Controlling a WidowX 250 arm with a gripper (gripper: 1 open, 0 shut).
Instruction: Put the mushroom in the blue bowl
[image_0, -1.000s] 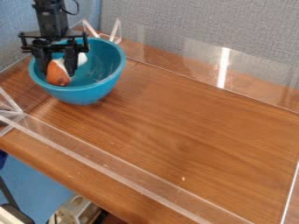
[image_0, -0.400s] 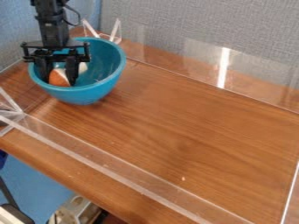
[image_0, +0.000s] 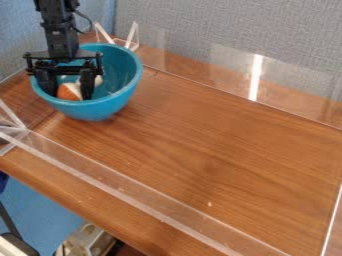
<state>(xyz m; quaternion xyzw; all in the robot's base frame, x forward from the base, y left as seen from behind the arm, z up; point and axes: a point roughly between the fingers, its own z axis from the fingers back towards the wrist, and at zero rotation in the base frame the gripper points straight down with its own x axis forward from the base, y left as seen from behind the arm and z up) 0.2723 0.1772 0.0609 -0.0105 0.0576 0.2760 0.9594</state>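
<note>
Presently the mushroom (image_0: 67, 90) lies inside the blue bowl (image_0: 118, 92), directly between the spread fingers of the claw (image_0: 68, 84), which points downward.

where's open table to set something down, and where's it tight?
Free: the bare wooden table from right of the blue bowl to the clear acrylic walls. Tight: the far left corner, where the gripper hangs inside the bowl over the mushroom.

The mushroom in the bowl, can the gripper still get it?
Probably yes. The gripper hangs open right over the mushroom inside the bowl, with nothing between them.
</note>
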